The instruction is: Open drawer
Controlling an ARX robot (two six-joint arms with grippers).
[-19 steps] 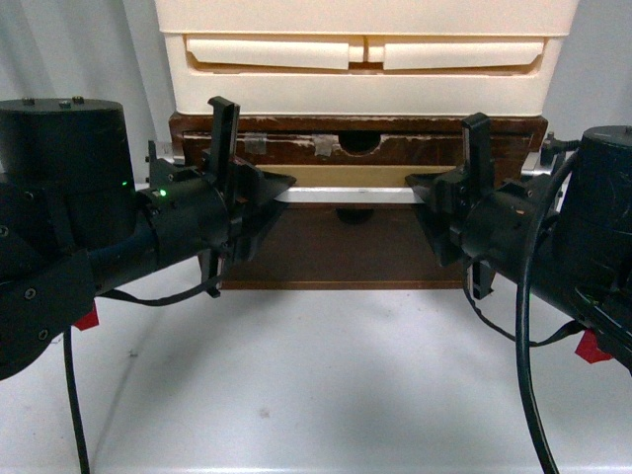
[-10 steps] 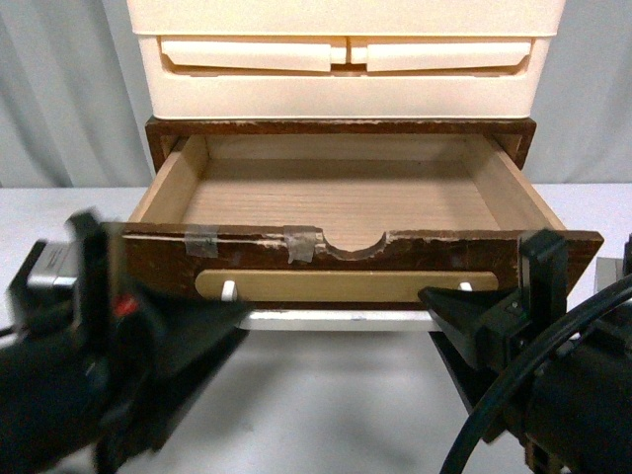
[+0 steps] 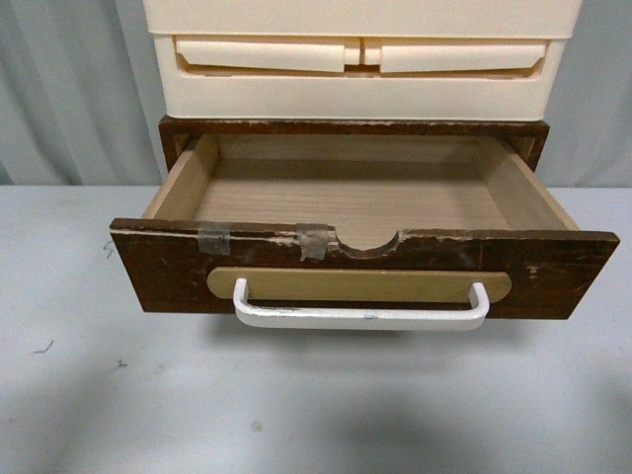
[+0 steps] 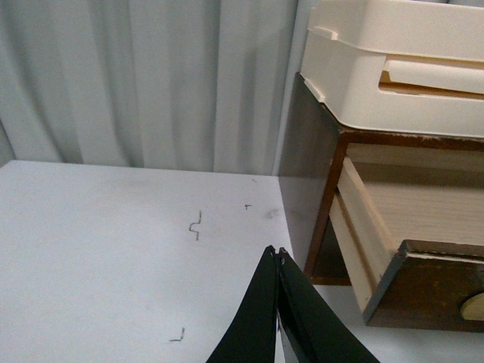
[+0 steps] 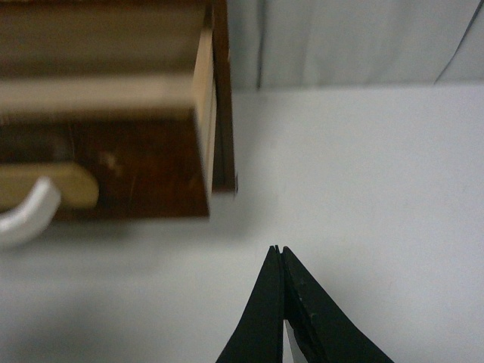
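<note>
Left claw, right claw back from drawer

Soft even light; faint shadow under drawer; right wrist view blurred, perhaps motion; front sharp.

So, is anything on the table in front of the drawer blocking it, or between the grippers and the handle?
Nothing visible. The drawer stands pulled out, the table before its handle bare. The left gripper and right gripper, both shut, sit off to its sides over bare tabletop.
</note>
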